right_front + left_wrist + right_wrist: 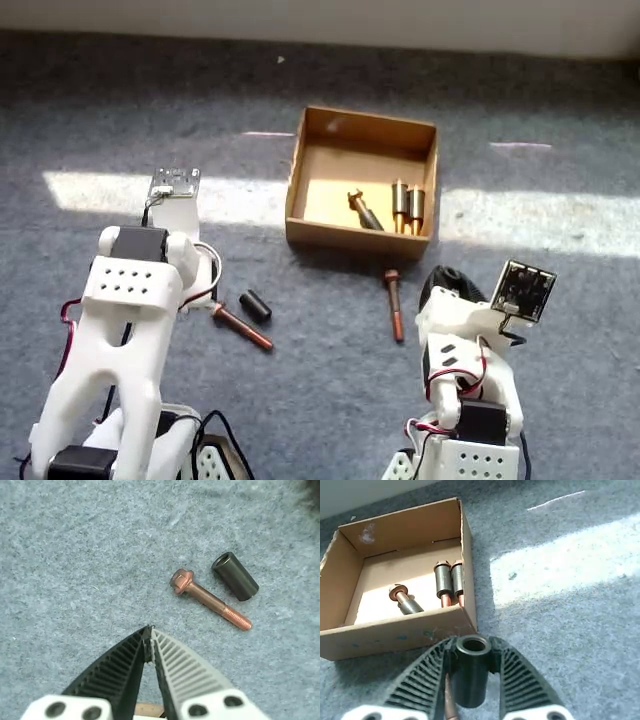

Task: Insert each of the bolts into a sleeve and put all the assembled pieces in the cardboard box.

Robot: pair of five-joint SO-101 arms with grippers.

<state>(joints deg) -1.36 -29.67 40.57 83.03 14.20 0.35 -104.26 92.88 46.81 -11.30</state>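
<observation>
Black and hollow, the held sleeve (470, 680) is sitting clamped in the right tool (471, 646). Its long axis is standing roughly upright across the fingers and its open end is facing up, probably so a bolt can slide in. A copper bolt (394, 305) is lying on the bench (560, 330) just near of the box, running near to far with its head far. The left tool (148, 630) is hovering with fingers together near a second bolt (210, 600) and a loose sleeve (235, 576), which are lying just beside each other. Three assembled pieces (400, 205) are resting in the box.
</observation>
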